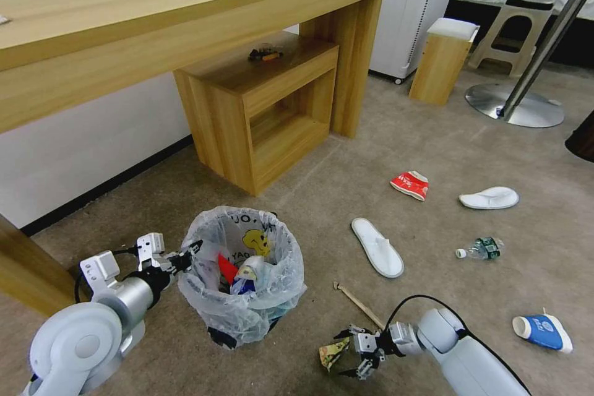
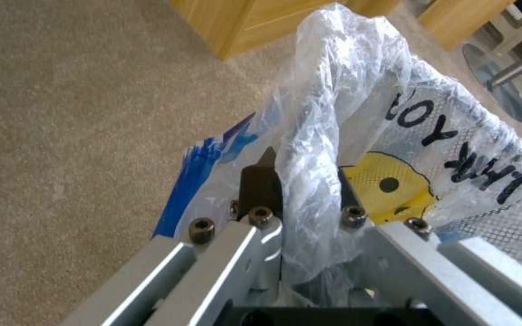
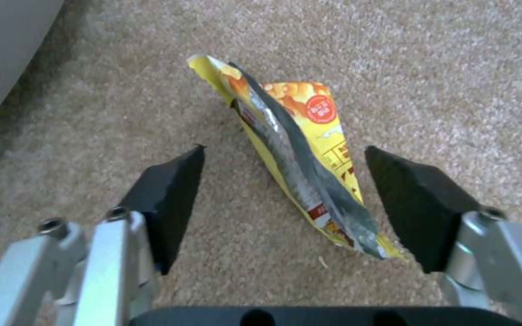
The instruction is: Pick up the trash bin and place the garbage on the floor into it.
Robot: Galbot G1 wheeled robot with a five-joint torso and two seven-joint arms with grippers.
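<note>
The trash bin (image 1: 244, 278), lined with a crinkly white bag bearing a yellow figure, stands on the beige floor (image 1: 433, 142) and holds several scraps. My left gripper (image 1: 185, 258) is shut on its rim and bag (image 2: 327, 136), seen in the left wrist view as gripper (image 2: 303, 185). My right gripper (image 1: 357, 354) is low over the carpet, open, its pads either side of a yellow snack wrapper (image 1: 332, 353), (image 3: 309, 149) without touching it; gripper (image 3: 284, 149). Other garbage lies around: a wooden stick (image 1: 359, 304), two white slippers (image 1: 377, 247), (image 1: 489, 198), a red wrapper (image 1: 410, 185), a bottle (image 1: 481, 249), a blue-white cup (image 1: 543, 332).
A long wooden desk (image 1: 185, 18) with a low shelf unit (image 1: 260, 105) stands along the wall behind the bin. A wooden stool (image 1: 442, 62), a plastic stool (image 1: 516, 31) and a table's metal base (image 1: 516, 105) stand at the far right.
</note>
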